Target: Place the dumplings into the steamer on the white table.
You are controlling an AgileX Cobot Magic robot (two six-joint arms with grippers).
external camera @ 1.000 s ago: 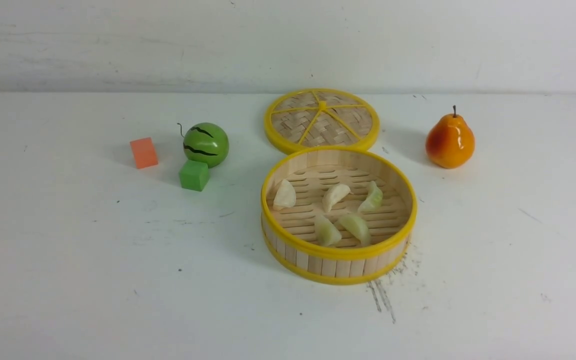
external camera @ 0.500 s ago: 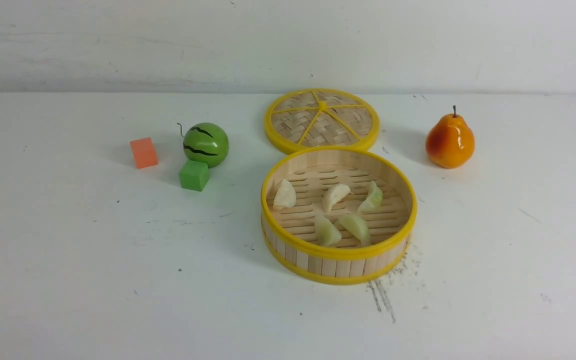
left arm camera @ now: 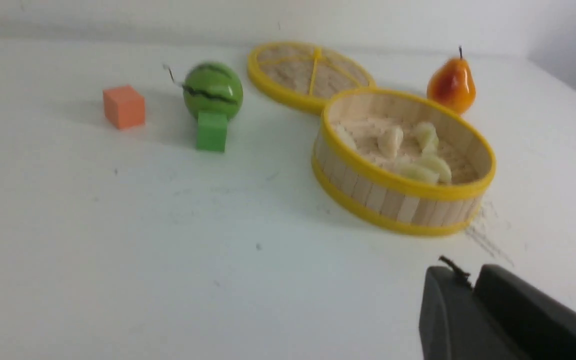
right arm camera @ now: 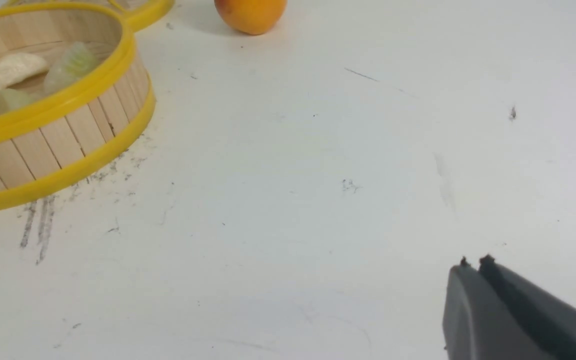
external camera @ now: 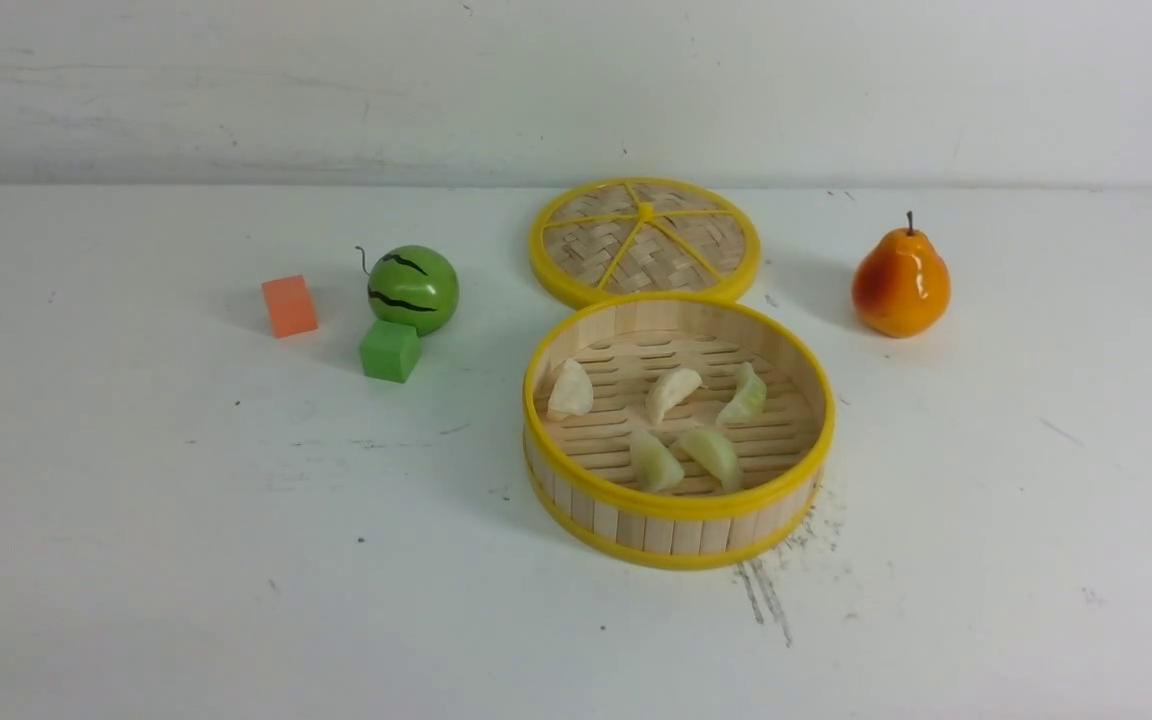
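Observation:
The bamboo steamer [external camera: 676, 520] with yellow rims stands on the white table [external camera: 186, 550], right of centre. Several dumplings lie on its slatted floor: a cream one [external camera: 569, 390] at the left, another cream one [external camera: 671, 393] in the middle, and pale green ones [external camera: 744, 396], [external camera: 654, 462], [external camera: 713, 455]. Neither arm shows in the front view. In the left wrist view my left gripper [left arm camera: 470, 280] is shut and empty, off to the near side of the steamer [left arm camera: 403, 200]. My right gripper [right arm camera: 473, 265] is shut and empty above bare table, well away from the steamer [right arm camera: 63, 135].
The woven lid [external camera: 644, 240] with yellow spokes lies flat just behind the steamer. An orange pear [external camera: 901, 280] stands at the back right. A green melon ball [external camera: 413, 288], a green cube [external camera: 389, 350] and an orange cube [external camera: 289, 306] sit to the left.

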